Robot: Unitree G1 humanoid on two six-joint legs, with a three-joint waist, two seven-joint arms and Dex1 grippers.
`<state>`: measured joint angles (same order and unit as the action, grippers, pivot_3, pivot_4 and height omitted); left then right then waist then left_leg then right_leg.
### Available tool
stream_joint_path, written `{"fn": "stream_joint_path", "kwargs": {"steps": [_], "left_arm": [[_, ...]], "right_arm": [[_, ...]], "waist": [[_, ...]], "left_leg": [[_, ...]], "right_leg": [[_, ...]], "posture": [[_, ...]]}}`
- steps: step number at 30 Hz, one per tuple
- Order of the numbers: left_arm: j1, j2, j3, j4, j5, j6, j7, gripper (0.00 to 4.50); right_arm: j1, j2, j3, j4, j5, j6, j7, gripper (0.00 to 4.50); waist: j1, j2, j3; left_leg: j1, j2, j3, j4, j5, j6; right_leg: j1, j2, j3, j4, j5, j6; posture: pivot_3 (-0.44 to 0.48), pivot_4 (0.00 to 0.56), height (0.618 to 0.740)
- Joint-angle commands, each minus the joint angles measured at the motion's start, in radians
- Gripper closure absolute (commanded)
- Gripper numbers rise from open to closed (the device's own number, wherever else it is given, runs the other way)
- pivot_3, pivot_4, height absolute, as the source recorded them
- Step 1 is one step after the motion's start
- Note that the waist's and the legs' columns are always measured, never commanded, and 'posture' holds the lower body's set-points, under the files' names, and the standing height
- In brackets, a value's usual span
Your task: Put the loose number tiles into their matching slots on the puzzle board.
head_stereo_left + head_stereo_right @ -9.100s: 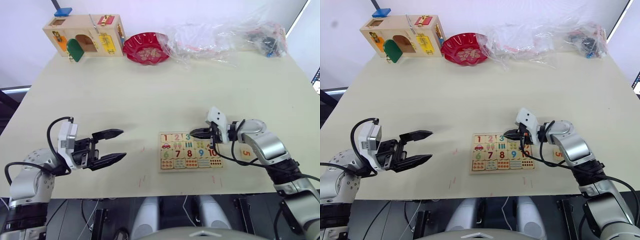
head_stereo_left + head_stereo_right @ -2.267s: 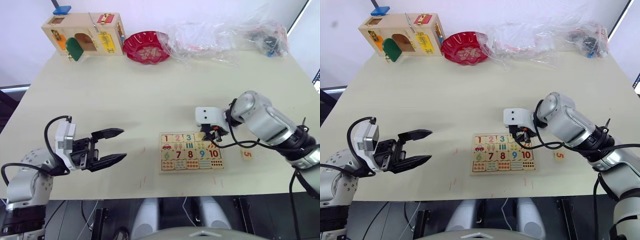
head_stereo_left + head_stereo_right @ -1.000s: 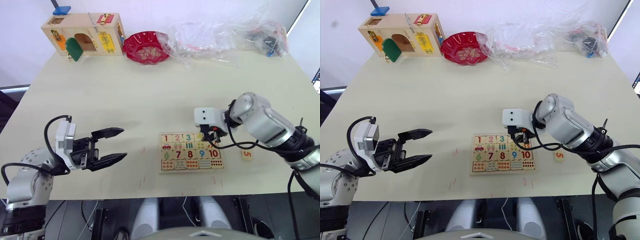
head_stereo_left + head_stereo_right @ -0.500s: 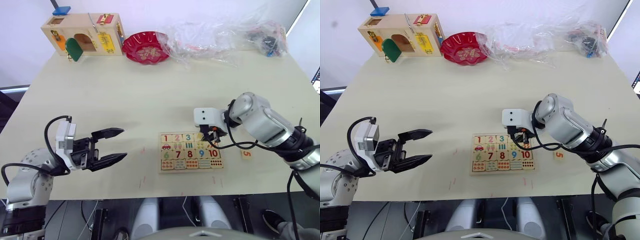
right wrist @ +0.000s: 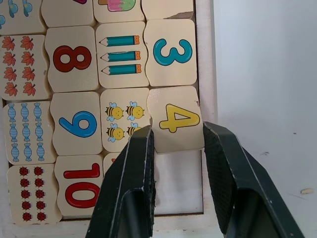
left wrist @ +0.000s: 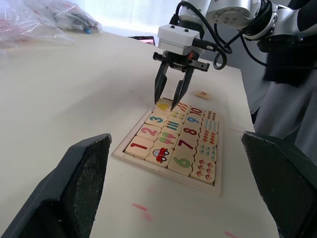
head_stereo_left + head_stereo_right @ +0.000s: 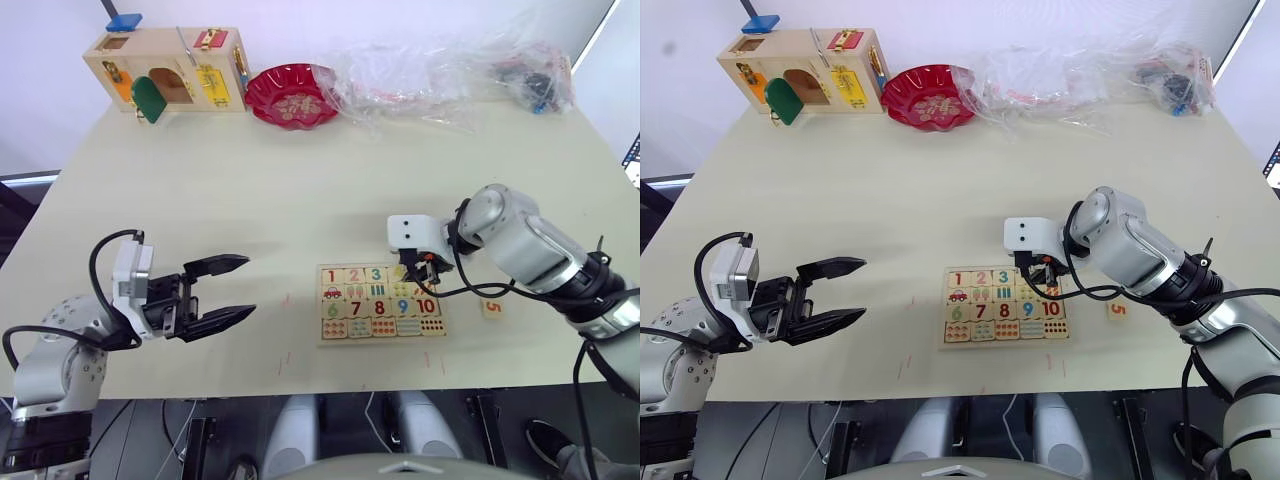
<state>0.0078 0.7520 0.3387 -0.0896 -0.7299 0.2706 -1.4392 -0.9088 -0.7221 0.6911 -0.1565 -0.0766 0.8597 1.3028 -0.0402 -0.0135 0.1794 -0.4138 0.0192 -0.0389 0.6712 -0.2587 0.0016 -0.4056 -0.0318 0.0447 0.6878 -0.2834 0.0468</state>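
Right wrist view: yellow 4 tile [image 5: 176,119] lying in the slots [image 5: 183,173] of the puzzle board [image 5: 207,59], next to the teal 3 tile [image 5: 172,51], with one bare slot space beyond it. Right gripper [image 5: 176,141] poised over the 4 tile, jaws parted a tile-width apart, one black finger at each side edge of the tile, apparently touching it; actual squeezing impossible to judge. Seated in the same strip, seen from the left wrist: red 1 tile [image 6: 139,145] and the 2 tile [image 6: 149,132]. Orange 5 tile [image 7: 491,308] loose on the desk [image 7: 300,180], just off the board's right end, apart from the frame. Board near the desk's front edge, right of centre. Left gripper [image 7: 232,290] hovering above the desk well to the left of the board, jaws spread wide, holding nothing. At the far edge of the desk: wooden latch box [image 7: 170,70], red bowl [image 7: 292,96], crumpled clear plastic bags [image 7: 450,70].
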Motion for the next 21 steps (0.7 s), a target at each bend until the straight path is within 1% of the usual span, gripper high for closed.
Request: {"fn": "stream_joint_path", "kwargs": {"steps": [1, 21], "left_arm": [[0.004, 0.003, 0.005, -0.024, -0.008, -0.008, -0.003, 0.00], [0.005, 0.002, 0.007, -0.002, -0.003, -0.025, -0.017, 0.00]], "right_arm": [[-0.015, 0.002, -0.003, -0.009, -0.006, -0.008, 0.006, 3.64], [-0.013, 0.003, -0.006, -0.009, -0.009, -0.013, 0.003, 3.64]], "waist": [[0.000, 0.000, 0.000], [0.000, 0.000, 0.000]], "left_leg": [[0.000, 0.000, 0.000, 0.000, 0.000, 0.000], [0.000, 0.000, 0.000, 0.001, 0.000, 0.000]], "right_leg": [[0.000, 0.000, 0.000, 0.000, 0.000, 0.000], [0.000, 0.000, 0.000, 0.001, 0.000, 0.000]], "posture": [[0.000, 0.150, 0.740], [0.000, 0.150, 0.740]]}}
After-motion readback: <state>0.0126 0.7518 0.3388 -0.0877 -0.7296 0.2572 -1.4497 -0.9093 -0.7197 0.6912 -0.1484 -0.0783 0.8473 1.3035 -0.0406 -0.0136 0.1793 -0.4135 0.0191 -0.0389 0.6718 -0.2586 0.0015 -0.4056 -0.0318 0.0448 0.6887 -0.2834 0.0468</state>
